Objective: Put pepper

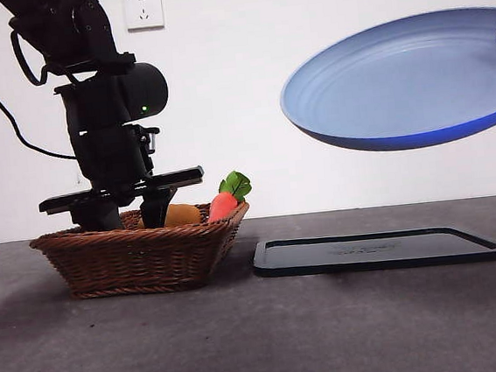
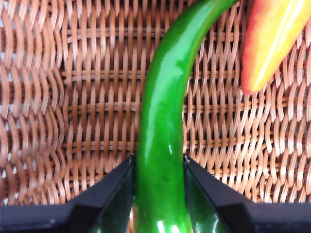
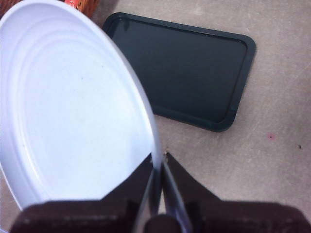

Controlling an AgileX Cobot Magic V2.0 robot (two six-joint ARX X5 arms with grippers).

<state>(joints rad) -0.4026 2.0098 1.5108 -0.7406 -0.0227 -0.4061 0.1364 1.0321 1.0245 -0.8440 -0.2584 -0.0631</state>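
Observation:
The glossy green pepper (image 2: 163, 126) lies on the woven floor of the wicker basket (image 2: 73, 97). My left gripper (image 2: 159, 170) reaches down into the basket (image 1: 132, 259), and its two jaws press against both sides of the pepper. The basket wall hides the pepper in the front view. My right gripper (image 3: 159, 165) is shut on the rim of the blue plate (image 3: 68, 107). It holds the plate (image 1: 405, 83) tilted in the air above the dark tray (image 1: 382, 250).
An orange-red carrot (image 1: 224, 206) with green leaves and a tan potato (image 1: 182, 214) also lie in the basket, and the carrot's tip (image 2: 272, 39) is close to the pepper. The dark tray (image 3: 189, 68) lies flat on the grey table to the right of the basket.

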